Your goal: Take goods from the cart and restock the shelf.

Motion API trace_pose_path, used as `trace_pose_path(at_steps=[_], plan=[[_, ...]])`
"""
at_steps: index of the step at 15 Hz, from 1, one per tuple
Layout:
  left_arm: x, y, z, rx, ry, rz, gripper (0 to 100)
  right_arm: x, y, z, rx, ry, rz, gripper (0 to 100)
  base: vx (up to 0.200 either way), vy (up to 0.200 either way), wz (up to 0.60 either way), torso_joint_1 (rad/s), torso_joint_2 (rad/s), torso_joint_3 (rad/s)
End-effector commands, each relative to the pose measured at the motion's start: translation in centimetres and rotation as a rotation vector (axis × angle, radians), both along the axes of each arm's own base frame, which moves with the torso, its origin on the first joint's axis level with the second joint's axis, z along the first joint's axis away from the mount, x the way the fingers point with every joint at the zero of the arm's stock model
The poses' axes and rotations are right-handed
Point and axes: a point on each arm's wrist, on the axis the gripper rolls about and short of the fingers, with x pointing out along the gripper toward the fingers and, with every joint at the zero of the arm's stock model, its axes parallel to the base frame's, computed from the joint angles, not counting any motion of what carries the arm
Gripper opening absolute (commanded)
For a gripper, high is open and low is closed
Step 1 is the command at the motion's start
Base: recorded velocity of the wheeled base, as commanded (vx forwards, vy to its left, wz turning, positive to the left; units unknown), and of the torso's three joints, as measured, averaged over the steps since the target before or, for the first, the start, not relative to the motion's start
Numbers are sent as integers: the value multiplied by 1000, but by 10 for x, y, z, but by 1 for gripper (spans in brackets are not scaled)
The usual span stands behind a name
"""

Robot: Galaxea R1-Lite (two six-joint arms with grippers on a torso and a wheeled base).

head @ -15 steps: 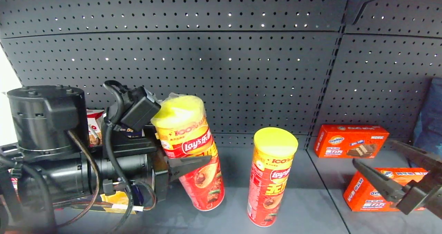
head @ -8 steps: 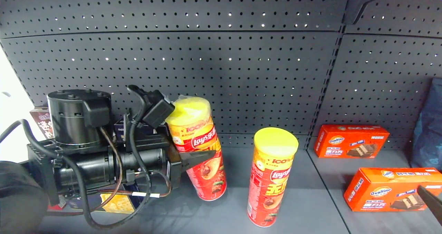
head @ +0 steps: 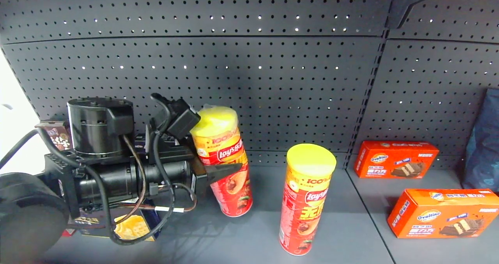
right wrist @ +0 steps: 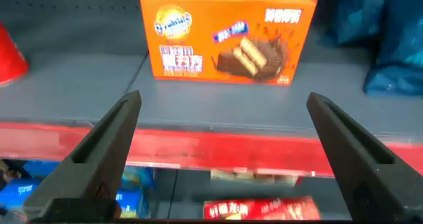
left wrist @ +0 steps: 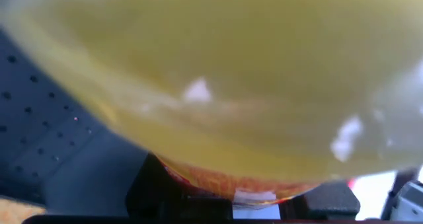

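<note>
Your left pincer (head: 228, 166) is clamped on the leaning chip can (head: 218, 139), so square it upright on the shelf (head: 257, 236), clear of the other can (head: 308, 197), before you let go.

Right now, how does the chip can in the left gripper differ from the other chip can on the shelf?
The gripped can is clamped between the left gripper fingers; the free can stands untouched. The gripped can sits farther back, the free can nearer the shelf front. Both have yellow lids, red bodies.

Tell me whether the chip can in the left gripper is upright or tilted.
Slightly tilted: the chip can leans, yellow lid toward the left gripper clamping it.
</note>
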Motion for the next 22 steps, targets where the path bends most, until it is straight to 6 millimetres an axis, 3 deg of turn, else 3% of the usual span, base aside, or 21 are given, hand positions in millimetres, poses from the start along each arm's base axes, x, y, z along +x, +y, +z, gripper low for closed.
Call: trace_pose_path(at_steps=[1,4,7,12,19,22], plan=[[13,-4,-4,4,9,1,0,-3,0,-2,0,-37,1,100,0,0,0,0,0,0],[38,-17,4,-19,-15,-37,0,-3,0,-2,0,-37,1,100,0,0,0,0,0,0],[63,-31,-1,-20,-11,-49,0,-3,0,-2,-1,-37,1,100,0,0,0,0,0,0],[65,-46,-9,4,50,-103,0,-3,0,-2,2,-37,1,100,0,0,0,0,0,0],[67,-45,-15,-6,73,-172,0,-3,0,-2,2,-37,1,100,0,0,0,0,0,0],[92,-48,-14,36,-43,-181,0,-3,0,-2,2,-37,1,100,0,0,0,0,0,0]])
